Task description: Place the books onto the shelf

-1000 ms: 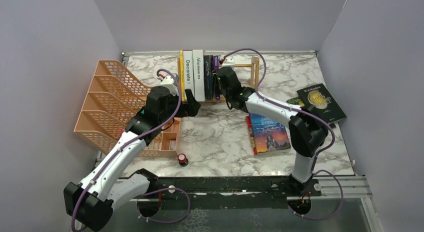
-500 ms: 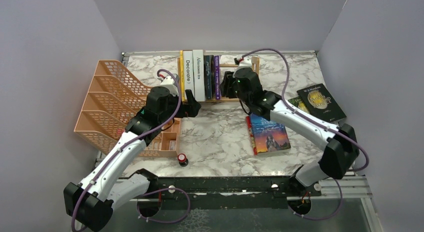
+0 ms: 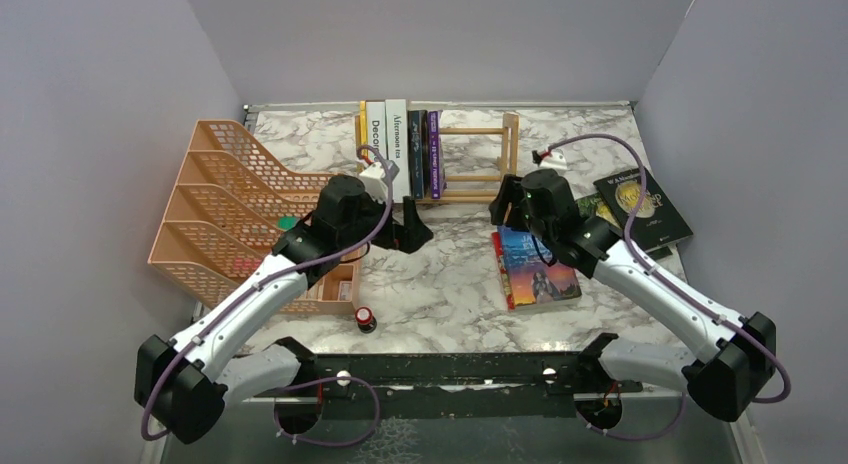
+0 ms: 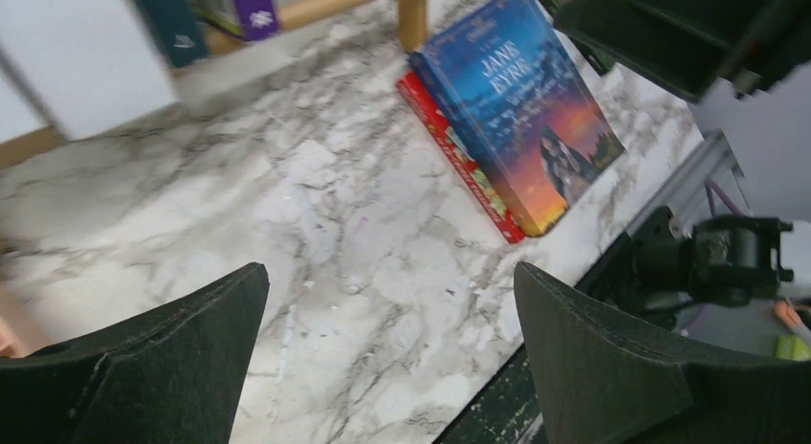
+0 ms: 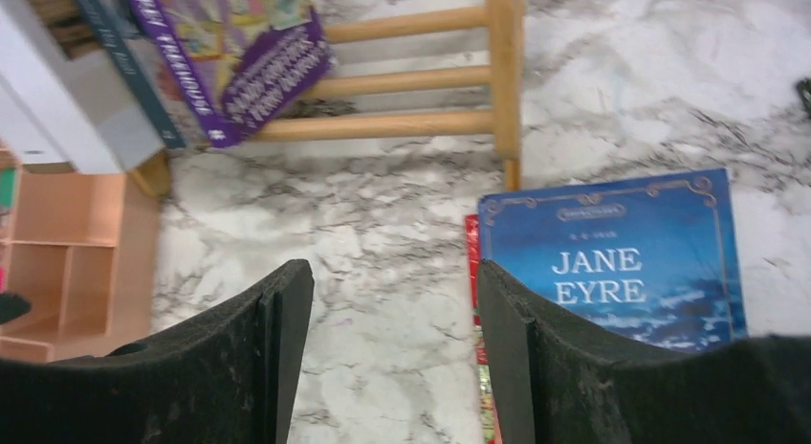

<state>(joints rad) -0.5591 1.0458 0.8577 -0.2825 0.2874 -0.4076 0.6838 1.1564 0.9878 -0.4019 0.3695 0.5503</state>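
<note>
Books stand on shelf; Jane Eyre lies flat.
Left gripper and right gripper spread apart, holding nothing.

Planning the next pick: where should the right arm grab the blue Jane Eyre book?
Probably its long right edge, approached from the right: the blue Jane Eyre book lies flat on a red book, whose edge juts out left.

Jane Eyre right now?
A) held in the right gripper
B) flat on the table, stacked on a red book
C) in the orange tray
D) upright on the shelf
B: Jane Eyre lies cover-up on the table, on top of a red book whose edge shows along its side, just in front of the shelf.
</note>
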